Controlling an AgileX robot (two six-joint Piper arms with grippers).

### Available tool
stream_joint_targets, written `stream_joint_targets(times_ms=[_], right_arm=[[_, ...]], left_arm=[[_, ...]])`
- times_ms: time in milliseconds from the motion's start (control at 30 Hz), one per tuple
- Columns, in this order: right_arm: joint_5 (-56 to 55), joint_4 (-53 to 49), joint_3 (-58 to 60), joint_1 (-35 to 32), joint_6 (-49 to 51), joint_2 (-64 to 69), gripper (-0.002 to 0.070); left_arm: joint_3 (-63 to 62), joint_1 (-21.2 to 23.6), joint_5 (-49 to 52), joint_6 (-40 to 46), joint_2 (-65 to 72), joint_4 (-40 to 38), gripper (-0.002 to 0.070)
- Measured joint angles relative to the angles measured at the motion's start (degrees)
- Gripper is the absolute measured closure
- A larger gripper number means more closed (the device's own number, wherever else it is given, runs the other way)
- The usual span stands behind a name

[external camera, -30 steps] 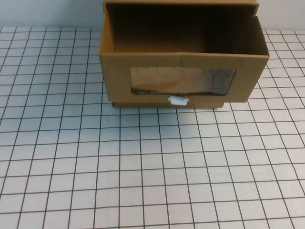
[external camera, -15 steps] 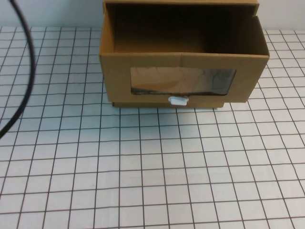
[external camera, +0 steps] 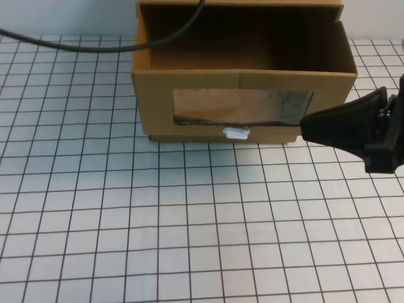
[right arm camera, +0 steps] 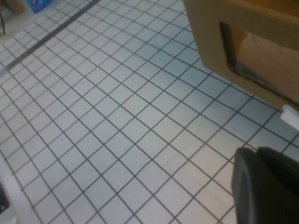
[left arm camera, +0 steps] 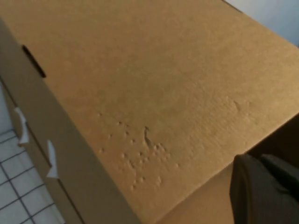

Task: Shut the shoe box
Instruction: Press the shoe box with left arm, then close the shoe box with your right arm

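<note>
The shoe box (external camera: 189,85) stands at the back of the grid table, its drawer pulled out toward me and open on top. Its front panel has a clear window (external camera: 243,106) and a small white tab (external camera: 236,132) at the bottom edge. My right gripper (external camera: 306,129) is shut and empty, its tip just in front of the panel's right end. The right wrist view shows the same gripper (right arm camera: 257,154) over the tiles, with the box front (right arm camera: 205,28) and the tab (right arm camera: 290,115) ahead. My left gripper (left arm camera: 259,161) is shut, close over a brown cardboard surface (left arm camera: 163,84).
A black cable (external camera: 95,44) runs from the left edge across the box's back left corner. The white grid table (external camera: 189,221) stretches out in front of the box. Two white tabs (left arm camera: 21,128) show on a cardboard side face in the left wrist view.
My right gripper has come into the high view from the right, up to the front panel. The black cable has swung from the left edge up across the box's back.
</note>
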Motion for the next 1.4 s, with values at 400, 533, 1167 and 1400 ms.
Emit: stream_joint_targets(times_ms=[400,533,1167,1400], right_arm=[[-5.0,1.2,-0.8,0.0,-6.7,9.0,0.0690],[-8.2,1.3,-4.5,0.0,-6.8,13.9,0.0690],[-10.9,1.6,-33.0,0.0,-5.8,39.5,0.0690],[-6.2,-0.4,-39.9,-0.3,-0.3,43.5,0.0690]], left_arm=[[-26.4,0.0,11.6,-2.2,25.0,-7.7,0.0680],[-26.8,0.0,11.6,-2.4,25.4,-8.0,0.0680],[-26.9,0.0,14.0,-2.6,25.5,-11.7,0.0680],[-26.9,0.0,14.1,-2.2,25.5,-11.8,0.0680]])
